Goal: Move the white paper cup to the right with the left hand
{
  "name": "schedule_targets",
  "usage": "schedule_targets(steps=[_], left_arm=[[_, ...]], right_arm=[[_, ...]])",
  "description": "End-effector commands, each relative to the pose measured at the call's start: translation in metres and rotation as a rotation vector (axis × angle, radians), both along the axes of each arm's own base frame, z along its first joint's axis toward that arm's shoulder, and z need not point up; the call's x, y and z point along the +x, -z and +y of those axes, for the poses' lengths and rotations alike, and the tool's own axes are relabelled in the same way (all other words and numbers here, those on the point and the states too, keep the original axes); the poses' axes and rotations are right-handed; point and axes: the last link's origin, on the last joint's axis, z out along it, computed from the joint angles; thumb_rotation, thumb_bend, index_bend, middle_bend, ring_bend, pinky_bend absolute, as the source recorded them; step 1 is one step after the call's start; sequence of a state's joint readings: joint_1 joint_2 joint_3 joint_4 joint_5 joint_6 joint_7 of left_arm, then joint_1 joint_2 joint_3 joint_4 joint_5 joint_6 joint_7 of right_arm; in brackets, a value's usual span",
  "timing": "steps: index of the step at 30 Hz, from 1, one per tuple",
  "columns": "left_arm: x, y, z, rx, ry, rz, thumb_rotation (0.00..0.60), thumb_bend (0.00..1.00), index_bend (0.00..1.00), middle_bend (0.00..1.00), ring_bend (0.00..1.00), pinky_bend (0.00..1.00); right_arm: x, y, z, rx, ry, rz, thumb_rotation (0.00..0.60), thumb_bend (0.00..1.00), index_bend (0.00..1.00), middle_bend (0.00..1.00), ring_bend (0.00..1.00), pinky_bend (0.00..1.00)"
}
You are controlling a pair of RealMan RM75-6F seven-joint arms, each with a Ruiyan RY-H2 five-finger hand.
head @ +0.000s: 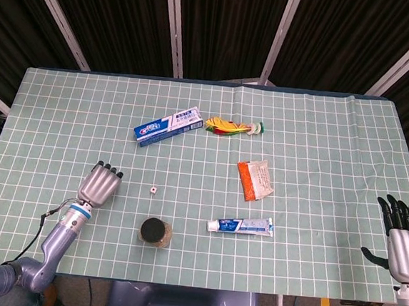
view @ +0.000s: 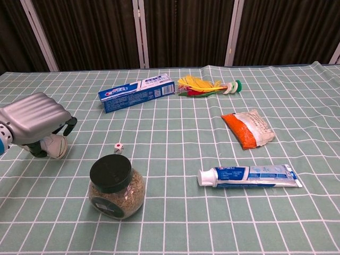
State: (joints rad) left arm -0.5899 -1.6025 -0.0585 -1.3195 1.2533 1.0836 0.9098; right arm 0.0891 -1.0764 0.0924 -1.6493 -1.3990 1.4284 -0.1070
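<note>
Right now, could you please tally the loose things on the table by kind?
Toothpaste box: 1
Toothpaste tube: 1
Paper cup, under the left hand: 1
Jar: 1
Die: 1
Orange packet: 1
Feathered toy: 1
Total: 7
</note>
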Motion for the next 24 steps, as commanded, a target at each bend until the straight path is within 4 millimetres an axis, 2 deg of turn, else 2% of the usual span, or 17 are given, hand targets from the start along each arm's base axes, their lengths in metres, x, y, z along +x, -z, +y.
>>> schedule_targets(steps=[1,5,8,11,14,19,20,22,24], left_arm=[[0.000,-0.007,0.004,0.010,-0.035,-0.064,0.600,0.00,0.50,0.52,0.48,0.52],[0.006,-0.021,0.012,0.019,-0.076,-0.208,0.600,0.00,0.50,0.50,0.46,0.52],[0.016,-0.037,0.018,0.020,-0.114,-0.425,0.600,0.00,0.49,0.48,0.45,0.51],[0.029,-0.054,0.024,-0.019,-0.163,-0.804,0.600,0.00,0.49,0.48,0.45,0.51],[0.034,-0.059,0.030,-0.092,-0.236,-1.145,0.600,0.00,0.49,0.47,0.44,0.50],[0.034,-0.048,0.036,-0.235,-0.383,-1.578,0.600,0.00,0.48,0.47,0.43,0.49],[0.033,-0.045,0.038,-0.246,-0.393,-1.613,0.600,0.00,0.48,0.47,0.43,0.49],[0.032,-0.023,0.037,-0.282,-0.449,-1.670,0.600,0.00,0.48,0.47,0.43,0.49],[0.032,-0.012,0.038,-0.291,-0.451,-1.695,0.600,0.00,0.48,0.47,0.43,0.49]], right_arm=[[0.001,0.000,0.000,0.003,-0.001,-0.007,0.600,0.00,0.01,0.00,0.00,0.00],[0.001,0.000,0.001,0.004,-0.003,-0.005,0.600,0.00,0.01,0.00,0.00,0.00],[0.001,0.001,0.001,0.008,-0.002,-0.006,0.600,0.00,0.01,0.00,0.00,0.00],[0.002,0.002,0.001,0.010,-0.004,-0.006,0.600,0.00,0.01,0.00,0.00,0.00],[0.003,0.002,0.001,0.011,-0.007,-0.006,0.600,0.00,0.01,0.00,0.00,0.00],[0.003,0.004,0.000,0.015,-0.005,-0.004,0.600,0.00,0.01,0.00,0.00,0.00],[0.003,0.004,0.000,0.015,-0.004,-0.003,0.600,0.00,0.01,0.00,0.00,0.00],[0.001,0.003,-0.001,0.013,0.001,-0.003,0.600,0.00,0.01,0.00,0.00,0.00],[0.001,0.003,-0.001,0.012,0.003,-0.003,0.600,0.00,0.01,0.00,0.00,0.00]])
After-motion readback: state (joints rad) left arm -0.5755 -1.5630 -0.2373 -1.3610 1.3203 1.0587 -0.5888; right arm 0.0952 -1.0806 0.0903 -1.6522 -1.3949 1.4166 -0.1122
